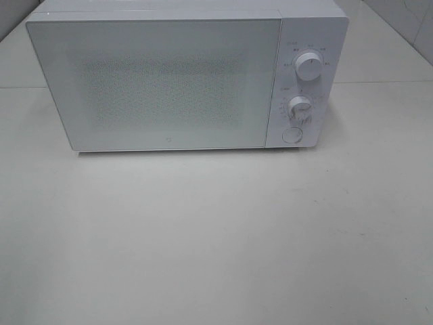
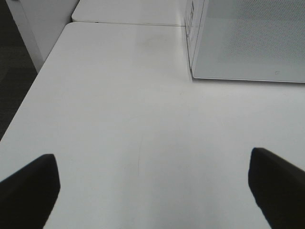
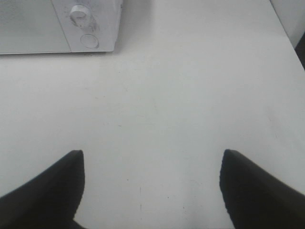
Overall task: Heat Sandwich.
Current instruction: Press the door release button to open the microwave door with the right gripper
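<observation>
Sandwich unseen, microwave [image 1: 155, 84] closed, jaws apart

Light: soft and even; the desk [image 1: 216, 237] is brightly lit.
Shadow: a faint band is cast under the microwave [image 1: 169, 81] front.
Sharpness: slight haze is seen in every view.

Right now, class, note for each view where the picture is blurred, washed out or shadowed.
Exterior high: hazy, low contrast; the microwave door looks washed out, thin shadow beneath. Left wrist: left gripper fingers dark and soft-edged. Right wrist: right gripper fingers likewise blurred; table evenly lit.
</observation>
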`<state>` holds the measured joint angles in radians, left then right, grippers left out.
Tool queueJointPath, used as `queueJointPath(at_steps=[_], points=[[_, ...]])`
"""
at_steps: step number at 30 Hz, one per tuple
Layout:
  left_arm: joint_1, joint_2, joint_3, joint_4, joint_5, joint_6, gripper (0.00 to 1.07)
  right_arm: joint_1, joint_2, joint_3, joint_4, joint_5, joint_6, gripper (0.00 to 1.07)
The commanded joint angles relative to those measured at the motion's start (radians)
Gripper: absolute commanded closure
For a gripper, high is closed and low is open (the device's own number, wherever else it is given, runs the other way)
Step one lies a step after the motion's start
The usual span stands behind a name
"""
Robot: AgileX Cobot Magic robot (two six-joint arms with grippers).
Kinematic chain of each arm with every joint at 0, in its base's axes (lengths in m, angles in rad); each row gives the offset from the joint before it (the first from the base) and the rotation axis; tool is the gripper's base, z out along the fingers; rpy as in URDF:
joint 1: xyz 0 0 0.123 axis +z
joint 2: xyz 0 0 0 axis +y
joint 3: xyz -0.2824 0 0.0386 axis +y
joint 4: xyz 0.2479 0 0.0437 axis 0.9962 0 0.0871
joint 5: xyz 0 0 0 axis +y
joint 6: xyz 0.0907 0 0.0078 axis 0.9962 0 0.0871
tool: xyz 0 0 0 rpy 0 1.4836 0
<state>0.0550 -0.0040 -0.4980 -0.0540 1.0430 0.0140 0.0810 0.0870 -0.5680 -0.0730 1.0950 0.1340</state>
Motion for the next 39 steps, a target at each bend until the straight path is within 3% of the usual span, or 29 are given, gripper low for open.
queueJointPath(at_steps=[1,7,24,39], points=[[0.003,-0.028,0.003,-0.009,-0.008,0.0,0.05,-0.032,-0.036,0.033,-0.001,-0.015,-0.022,0.31],[0.003,-0.028,0.003,-0.009,-0.008,0.0,0.05,-0.033,-0.112,0.063,0.004,-0.054,-0.048,0.31],[0.003,-0.028,0.003,-0.009,-0.008,0.0,0.05,-0.033,-0.112,0.048,0.019,-0.067,-0.051,0.31],[0.003,-0.028,0.003,-0.009,-0.008,0.0,0.05,-0.033,0.123,0.017,0.026,-0.322,-0.048,0.31]])
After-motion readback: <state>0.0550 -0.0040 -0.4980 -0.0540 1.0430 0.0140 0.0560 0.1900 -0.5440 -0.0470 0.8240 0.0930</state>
